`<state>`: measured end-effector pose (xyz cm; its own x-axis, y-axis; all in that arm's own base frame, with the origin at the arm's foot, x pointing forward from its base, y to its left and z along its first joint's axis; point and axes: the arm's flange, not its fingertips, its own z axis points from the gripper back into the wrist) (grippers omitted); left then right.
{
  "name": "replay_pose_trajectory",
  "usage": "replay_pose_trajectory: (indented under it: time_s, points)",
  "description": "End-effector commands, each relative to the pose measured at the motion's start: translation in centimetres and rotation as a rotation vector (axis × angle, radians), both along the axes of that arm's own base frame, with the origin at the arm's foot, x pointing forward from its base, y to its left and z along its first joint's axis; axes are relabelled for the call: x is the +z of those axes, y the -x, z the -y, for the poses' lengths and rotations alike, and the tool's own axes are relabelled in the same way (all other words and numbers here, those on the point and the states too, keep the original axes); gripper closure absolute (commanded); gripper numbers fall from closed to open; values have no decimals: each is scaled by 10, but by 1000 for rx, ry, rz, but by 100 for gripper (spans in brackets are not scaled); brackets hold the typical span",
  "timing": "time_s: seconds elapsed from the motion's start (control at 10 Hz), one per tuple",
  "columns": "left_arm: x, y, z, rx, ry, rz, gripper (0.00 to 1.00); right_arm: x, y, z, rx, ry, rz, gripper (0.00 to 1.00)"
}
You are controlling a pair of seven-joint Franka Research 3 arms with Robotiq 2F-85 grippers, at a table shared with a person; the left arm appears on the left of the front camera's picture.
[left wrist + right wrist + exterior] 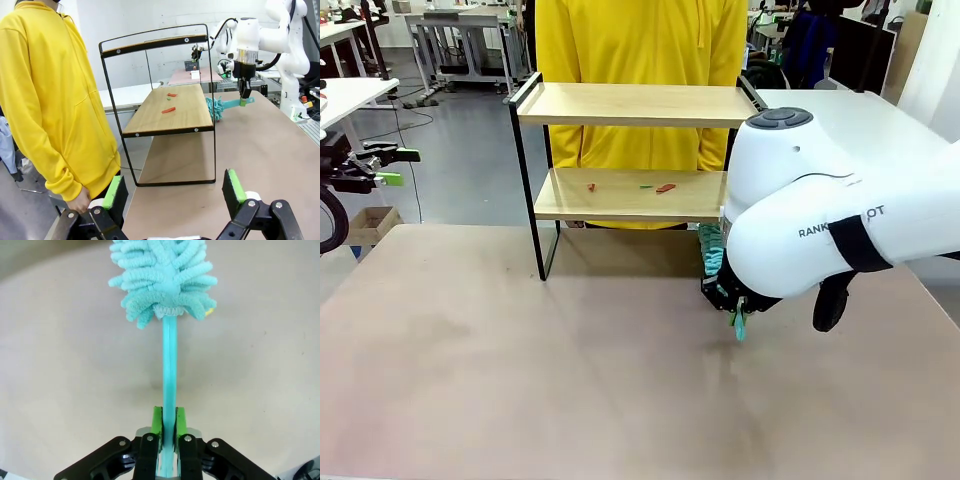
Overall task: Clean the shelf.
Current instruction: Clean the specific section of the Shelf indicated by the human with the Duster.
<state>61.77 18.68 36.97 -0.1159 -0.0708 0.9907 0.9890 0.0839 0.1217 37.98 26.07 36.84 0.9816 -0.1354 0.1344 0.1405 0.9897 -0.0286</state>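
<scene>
The shelf (632, 105) stands at the table's far side, a two-tier wood rack in a black frame. Small red and green scraps (665, 188) lie on its lower board (175, 107). My right gripper (169, 422) is shut on the thin handle of a teal fluffy duster (162, 275). In the front view the right gripper (735, 302) is low over the table by the shelf's right end, and the duster head (710, 250) reaches toward the lower board's corner. My left gripper (174, 190) is open and holds nothing, off the table's left side (398, 167), facing the shelf's end.
A person in a yellow hoodie (640, 40) stands right behind the shelf, one hand (80, 204) hanging near my left gripper. The brown table (570, 380) is bare in front. My bulky right arm (840, 215) covers the shelf's right end.
</scene>
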Motion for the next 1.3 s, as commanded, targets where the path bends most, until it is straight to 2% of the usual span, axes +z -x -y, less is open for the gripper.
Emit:
replay_pose_trajectory:
  time_s: [0.0,0.2,0.4,0.5,0.7,0.9,1.1,1.2]
  points:
    - [2,1,1,-3,0,1,0,35,24,12,83,-49,60,87]
    - [2,1,1,-3,0,1,0,54,37,18,162,-56,35,87]
    - [2,1,1,-3,0,1,0,67,47,21,235,-50,44,87]
    - [2,1,1,-3,0,1,0,72,52,24,306,-71,12,87]
    - [2,1,1,-3,0,1,0,83,61,38,512,-71,-71,87]
    - [2,1,1,-3,0,1,0,101,82,64,770,-108,-78,87]
    - [2,1,1,-3,0,1,0,119,100,84,992,-222,-138,87]
    - [2,1,1,-3,0,1,0,135,106,95,1048,-301,-207,87]
